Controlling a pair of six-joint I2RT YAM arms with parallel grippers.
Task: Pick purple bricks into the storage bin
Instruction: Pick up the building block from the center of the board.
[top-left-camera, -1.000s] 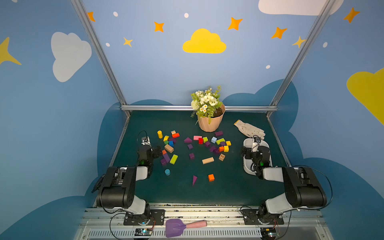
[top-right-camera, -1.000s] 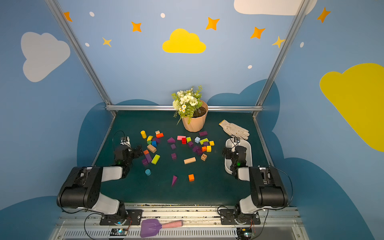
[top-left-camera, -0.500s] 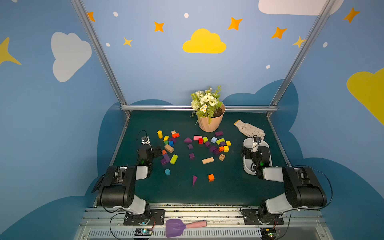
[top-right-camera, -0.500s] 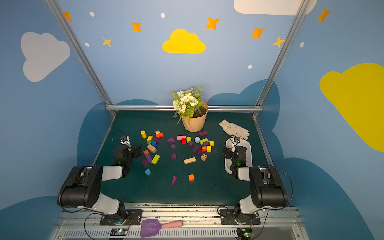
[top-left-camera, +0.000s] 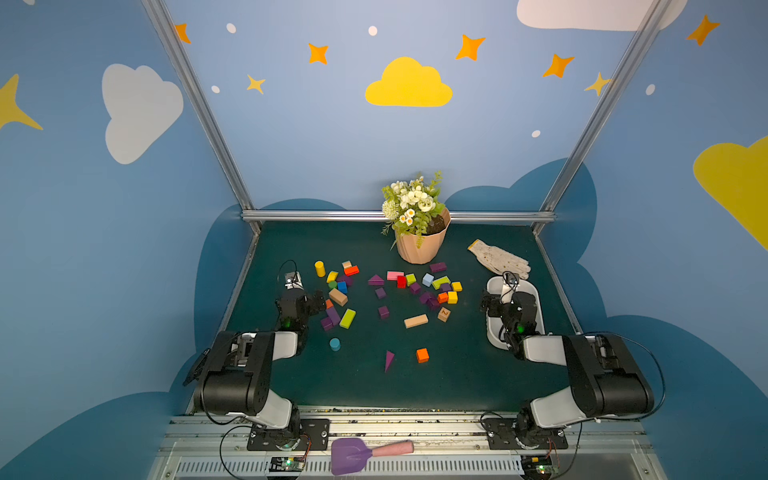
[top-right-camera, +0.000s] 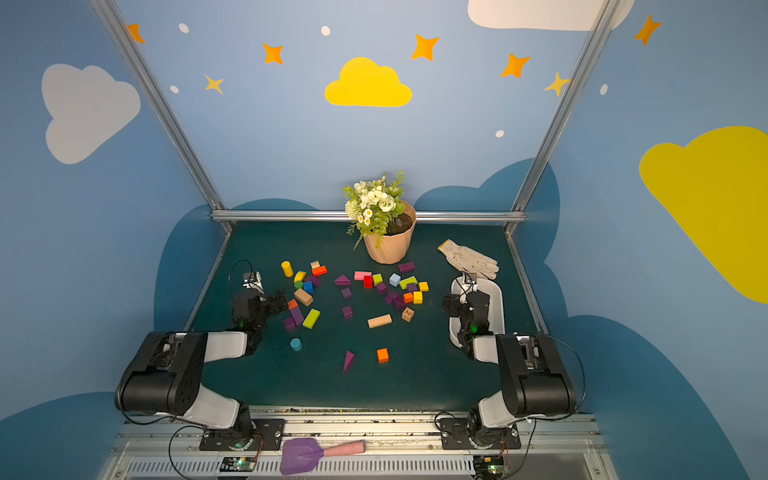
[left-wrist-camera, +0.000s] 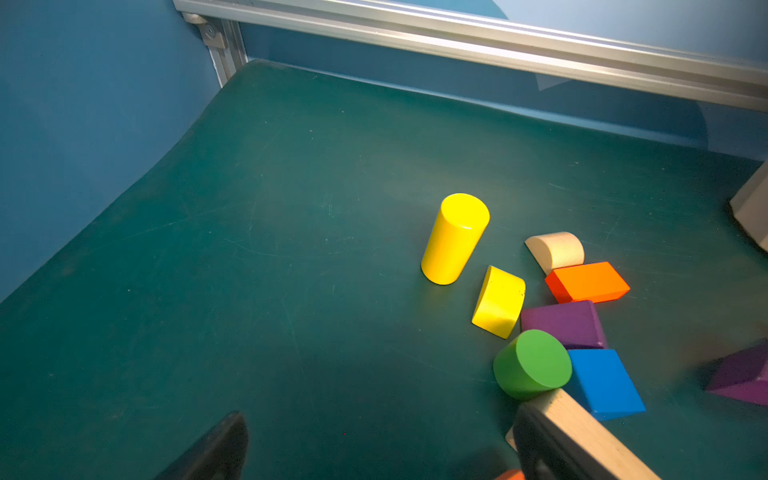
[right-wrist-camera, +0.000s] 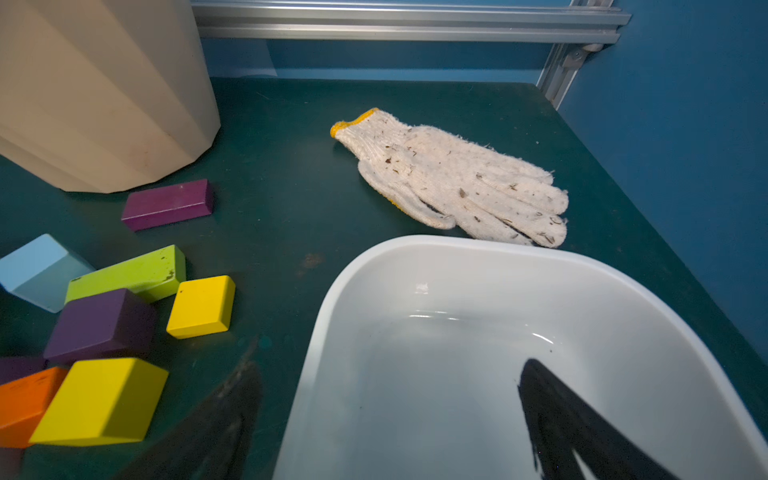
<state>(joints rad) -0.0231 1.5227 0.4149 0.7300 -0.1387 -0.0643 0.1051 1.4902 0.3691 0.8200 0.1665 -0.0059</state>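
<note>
Purple bricks lie scattered in front of the flowerpot; the storage bin, right of it, looks bare. Left gripper and right gripper both gape empty, seemingly poised to start.

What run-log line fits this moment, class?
left gripper: open, empty, beside tan block | right gripper: open, empty, above storage bin rim | purple bricks: on table | bin: no bricks visible
</note>
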